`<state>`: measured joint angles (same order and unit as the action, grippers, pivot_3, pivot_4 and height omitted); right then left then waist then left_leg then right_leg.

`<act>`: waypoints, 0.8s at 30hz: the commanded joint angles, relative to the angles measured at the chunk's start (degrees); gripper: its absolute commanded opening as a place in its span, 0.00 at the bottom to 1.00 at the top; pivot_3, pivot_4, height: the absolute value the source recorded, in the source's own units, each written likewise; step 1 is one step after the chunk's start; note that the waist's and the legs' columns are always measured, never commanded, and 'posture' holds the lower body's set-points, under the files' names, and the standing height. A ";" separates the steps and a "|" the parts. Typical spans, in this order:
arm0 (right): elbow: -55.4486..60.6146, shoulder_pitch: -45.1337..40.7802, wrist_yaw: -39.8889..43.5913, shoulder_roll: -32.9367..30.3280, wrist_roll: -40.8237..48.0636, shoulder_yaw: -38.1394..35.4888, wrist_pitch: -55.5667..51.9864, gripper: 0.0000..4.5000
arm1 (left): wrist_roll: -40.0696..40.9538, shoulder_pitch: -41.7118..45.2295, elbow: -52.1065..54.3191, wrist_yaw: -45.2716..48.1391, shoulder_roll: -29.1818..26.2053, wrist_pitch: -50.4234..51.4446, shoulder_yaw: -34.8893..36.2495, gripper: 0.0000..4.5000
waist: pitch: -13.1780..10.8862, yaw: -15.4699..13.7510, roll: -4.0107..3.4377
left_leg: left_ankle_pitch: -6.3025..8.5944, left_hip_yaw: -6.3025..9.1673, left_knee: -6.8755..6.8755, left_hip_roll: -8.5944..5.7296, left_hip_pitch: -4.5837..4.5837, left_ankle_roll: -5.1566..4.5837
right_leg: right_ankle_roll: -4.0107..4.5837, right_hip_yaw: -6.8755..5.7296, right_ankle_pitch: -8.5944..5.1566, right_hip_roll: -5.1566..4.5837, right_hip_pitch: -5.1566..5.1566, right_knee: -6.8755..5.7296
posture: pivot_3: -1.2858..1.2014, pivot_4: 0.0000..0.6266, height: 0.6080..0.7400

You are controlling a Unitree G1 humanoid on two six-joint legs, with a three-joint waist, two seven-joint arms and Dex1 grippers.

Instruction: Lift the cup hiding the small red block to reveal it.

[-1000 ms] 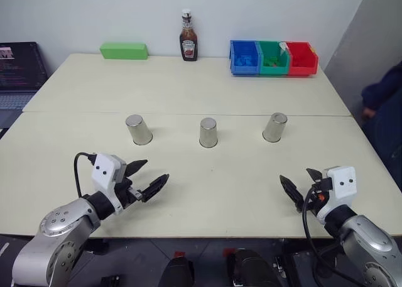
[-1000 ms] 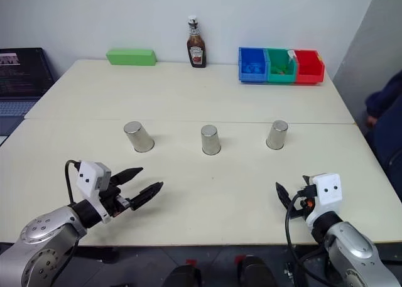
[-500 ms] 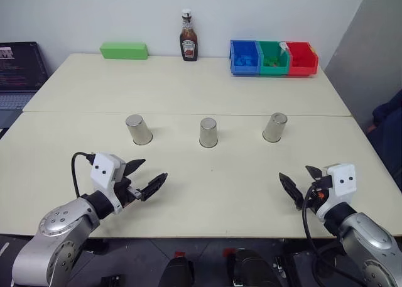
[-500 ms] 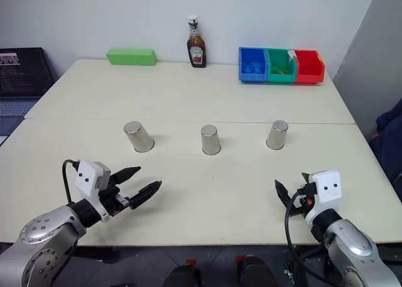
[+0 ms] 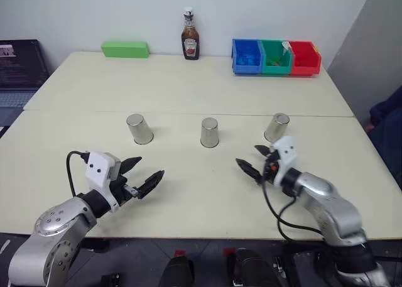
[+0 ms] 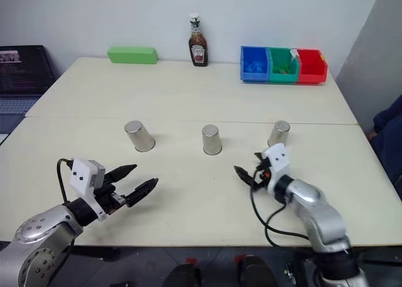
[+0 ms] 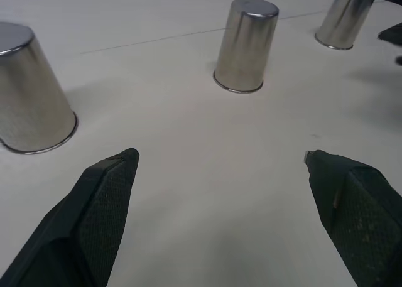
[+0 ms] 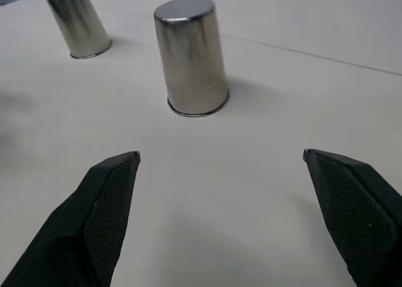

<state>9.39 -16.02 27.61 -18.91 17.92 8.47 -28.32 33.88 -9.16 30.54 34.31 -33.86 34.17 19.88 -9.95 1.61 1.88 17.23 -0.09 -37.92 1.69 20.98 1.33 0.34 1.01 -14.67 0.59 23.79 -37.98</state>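
Three small shiny silver metal tumblers are standing upside down in a row across the middle of the pale cream tabletop [image 5: 188,80], well apart from one another: the left cup [image 5: 139,128], the middle cup [image 5: 210,132] and the right cup [image 5: 276,127]. They are looking identical, so I cannot tell which one is covering the small red block.

My right claw [image 5: 256,161] is hovering low over the tabletop between the middle cup and the right cup, a little nearer to me than the row, with its two black fingers spread wide and gripping nothing. In the right wrist view the middle cup is standing straight ahead between those fingers, apart from them.

My left claw [image 5: 139,176] is hanging over the near left part of the tabletop, in front of the left cup, fingers likewise spread and empty.

Along the far edge a flat green rectangular block [image 5: 125,49], a dark brown sauce bottle [image 5: 190,44] and a row of blue, green and red plastic bins [image 5: 276,56] are sitting.
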 commanded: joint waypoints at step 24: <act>-50.62 -29.92 -0.29 18.34 -11.16 -0.37 29.66 0.99 | 1.46 -0.72 3.63 -0.40 1.23 -3.05 -0.29 1.00 | -0.02 0.22 0.04 | 0.00 -0.03 -0.04 -0.01 -0.06 0.01 | 0.24 -0.03 0.19 -0.15 -0.01 -0.12 | 0.52 0.24 1.00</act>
<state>-40.15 -43.49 27.95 -0.99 7.41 9.76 -1.22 35.07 -10.21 33.00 33.87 -32.30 32.16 19.34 -9.96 1.83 1.92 17.22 -0.12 -37.97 1.68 20.93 1.34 0.58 0.98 -14.47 0.45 23.78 -38.10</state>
